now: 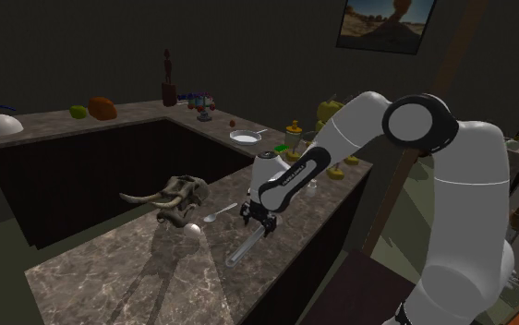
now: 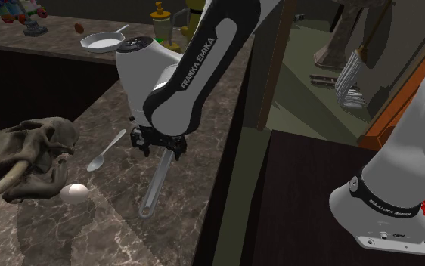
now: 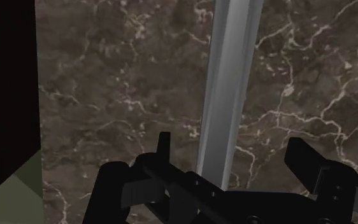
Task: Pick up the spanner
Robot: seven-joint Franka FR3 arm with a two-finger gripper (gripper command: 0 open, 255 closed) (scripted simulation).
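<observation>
Spanner (image 2: 158,187) lies flat on the marble counter (image 2: 90,230), near the spoon (image 2: 107,150). Our gripper (image 2: 158,147) hangs over its end, fingers wide apart, not touching. We think we must go down, then squeeze.

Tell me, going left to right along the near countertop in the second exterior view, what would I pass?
Tusked skull → egg → spoon → spanner.

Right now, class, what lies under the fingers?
A grey spanner lies on the marbled counter, between the open fingers. Its end nearest them is covered.
</observation>
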